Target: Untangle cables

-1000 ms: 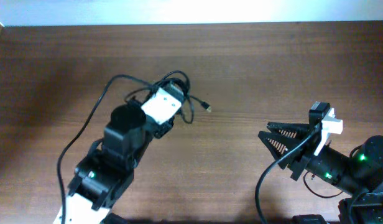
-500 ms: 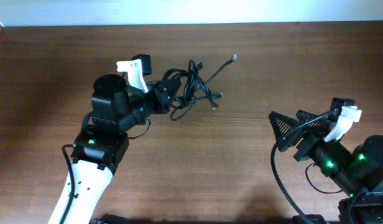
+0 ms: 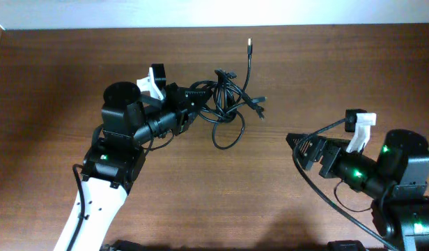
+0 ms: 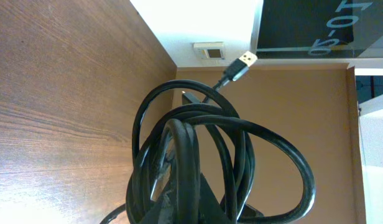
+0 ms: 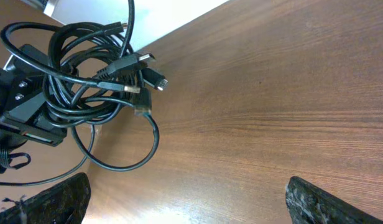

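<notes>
1. Brown wood-grain bench (image 3: 47,104) fills the overhead view, with an arm coming in from each near corner.
2. Nearest on the right, the right arm's fingers (image 5: 55,199) stand spread wide apart and grip nothing. They point across bare wood toward the cables and are well apart from them.
3. On the left, the left arm (image 3: 120,139), white below and black above, reaches away from the near edge and to the right.
4. The left arm's fingers (image 3: 189,108) are clamped shut on the cables (image 3: 227,101), a tangled bundle of thin black cords. They grip the bundle at its left side.
5. 1 loose loop (image 3: 228,136) hangs from the bundle toward the near side. Whether it touches the bench cannot be told.
6. On the bundle's right side several small plugs (image 5: 132,78) stick out close together, and the right wrist view shows a gold tip on at least 1.
7. Farther on, 1 cord end rises out of the bundle to a single pale gold-tipped plug (image 3: 249,43), which lies near the bench's far edge.
8. Beyond that edge runs a pale wall (image 3: 200,12).
</notes>
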Available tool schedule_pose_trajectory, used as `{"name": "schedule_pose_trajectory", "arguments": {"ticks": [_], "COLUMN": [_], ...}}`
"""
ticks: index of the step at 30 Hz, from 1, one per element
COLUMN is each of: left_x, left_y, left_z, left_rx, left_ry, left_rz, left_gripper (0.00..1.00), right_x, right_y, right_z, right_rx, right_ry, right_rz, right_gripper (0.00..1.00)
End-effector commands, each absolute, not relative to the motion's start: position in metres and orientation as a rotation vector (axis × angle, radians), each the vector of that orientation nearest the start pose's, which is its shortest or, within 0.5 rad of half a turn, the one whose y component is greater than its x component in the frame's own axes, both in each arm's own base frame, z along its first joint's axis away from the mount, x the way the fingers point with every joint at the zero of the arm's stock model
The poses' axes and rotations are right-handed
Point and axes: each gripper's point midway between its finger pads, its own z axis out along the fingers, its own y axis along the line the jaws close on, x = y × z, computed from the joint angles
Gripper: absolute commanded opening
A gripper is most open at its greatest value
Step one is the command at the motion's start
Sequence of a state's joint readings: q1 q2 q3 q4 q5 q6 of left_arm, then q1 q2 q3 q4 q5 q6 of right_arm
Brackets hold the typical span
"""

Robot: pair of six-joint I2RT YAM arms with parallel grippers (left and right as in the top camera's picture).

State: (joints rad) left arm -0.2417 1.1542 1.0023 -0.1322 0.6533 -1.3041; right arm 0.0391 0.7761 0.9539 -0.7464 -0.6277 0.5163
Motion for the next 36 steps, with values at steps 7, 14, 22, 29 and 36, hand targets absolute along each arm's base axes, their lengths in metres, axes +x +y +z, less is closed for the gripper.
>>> {"name": "schedule_pose_trajectory", "arguments": {"ticks": [7,14,22,29,36], "left_x": [0.33,0.33,0.321,0.285,0.259], "left_y": [-0.191,-0.191,-0.204,-0.221,-0.242], "left_z": [0.326,0.326,0.359,0.399,0.414], "left_rx": [-0.803,-0.819,-0.576,0.052,0.489], "left_ry": [2.05,2.046,1.986,1.861,1.674], "left_rz": [-1.724,-1.727,-1.843,-1.853,-1.764], "left_gripper": [0.0,0.0,0.0,0.0,0.0], "right_x": [0.233,0.232,0.237,0.228,0.223], "right_y": [0.116,0.117,0.112,0.126,0.14], "right_z": [0.293,0.294,0.293,0.303,0.327], "right_rx": [0.095,0.088,0.128,-0.117,-0.347], "right_ry": [2.16,2.16,2.154,2.099,1.953], "right_rz": [1.032,1.044,1.004,1.028,1.058], "right_gripper": [1.0,0.96,0.95,0.95,0.95]}}
